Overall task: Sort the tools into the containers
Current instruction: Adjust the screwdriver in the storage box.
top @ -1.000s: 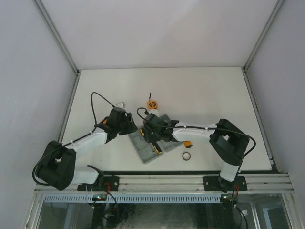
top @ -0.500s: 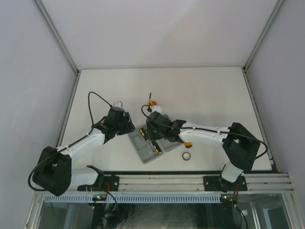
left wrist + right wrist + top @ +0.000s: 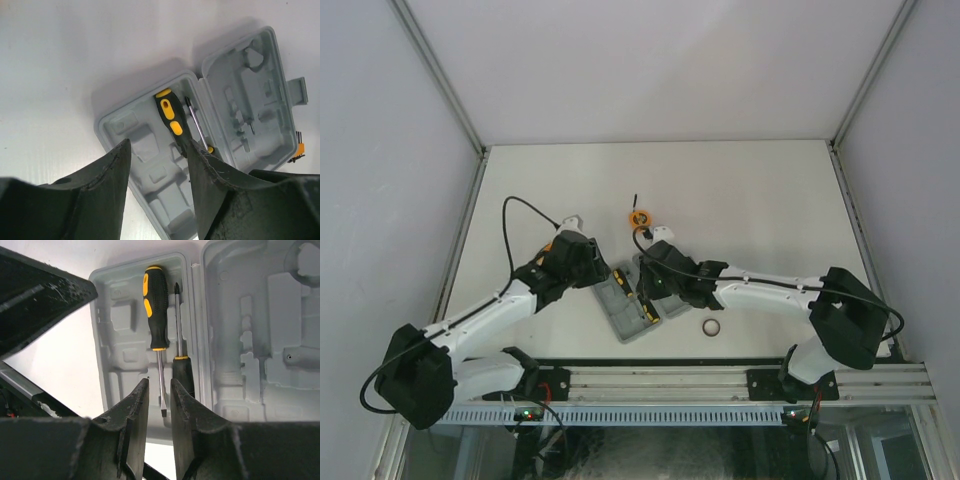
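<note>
Two screwdrivers point(image 3: 155, 310) in grey case point(image 3: 116, 342) (open)

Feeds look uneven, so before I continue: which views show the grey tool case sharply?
Right wrist: grey moulded plastic case and black-and-yellow screwdriver crisp, near fingers blurred, dark. Left wrist: likewise, case casting soft shadow. Top external: evenly lit, detail tiny.

On my left wrist feed the left gripper point(image 3: 158, 146) hangs with its jaws apart over the open grey case point(image 3: 142, 137) on the white table point(image 3: 60, 60). A screwdriver point(image 3: 170, 112) lies in the left half by the hinge. A second screwdriver point(image 3: 196, 125) lies just beside it.
</note>
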`<act>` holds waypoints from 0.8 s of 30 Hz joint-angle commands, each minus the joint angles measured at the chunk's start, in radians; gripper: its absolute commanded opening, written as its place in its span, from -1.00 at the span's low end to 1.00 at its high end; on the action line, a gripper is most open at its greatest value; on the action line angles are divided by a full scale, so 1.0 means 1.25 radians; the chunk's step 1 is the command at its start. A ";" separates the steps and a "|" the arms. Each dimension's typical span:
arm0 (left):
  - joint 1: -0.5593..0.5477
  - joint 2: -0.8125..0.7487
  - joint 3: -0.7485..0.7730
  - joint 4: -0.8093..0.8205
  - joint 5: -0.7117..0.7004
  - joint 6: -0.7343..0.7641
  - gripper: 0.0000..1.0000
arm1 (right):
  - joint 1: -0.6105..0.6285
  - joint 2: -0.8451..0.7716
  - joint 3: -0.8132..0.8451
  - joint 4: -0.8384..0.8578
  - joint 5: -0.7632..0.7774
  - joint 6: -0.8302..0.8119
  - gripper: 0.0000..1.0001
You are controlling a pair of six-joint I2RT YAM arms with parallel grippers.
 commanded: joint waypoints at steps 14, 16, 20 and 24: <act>-0.075 0.140 0.059 0.082 -0.003 -0.076 -0.03 | 0.002 -0.051 -0.030 0.060 0.023 0.032 -0.55; -0.076 0.154 0.068 0.089 0.002 -0.076 -0.04 | 0.002 -0.049 -0.030 0.062 0.018 0.031 -0.57; -0.076 0.178 0.084 0.092 0.004 -0.070 -0.08 | 0.000 -0.041 -0.030 0.069 0.006 0.031 -0.61; -0.076 0.203 0.092 0.094 0.005 -0.070 -0.13 | -0.001 -0.039 -0.030 0.067 0.005 0.033 -0.64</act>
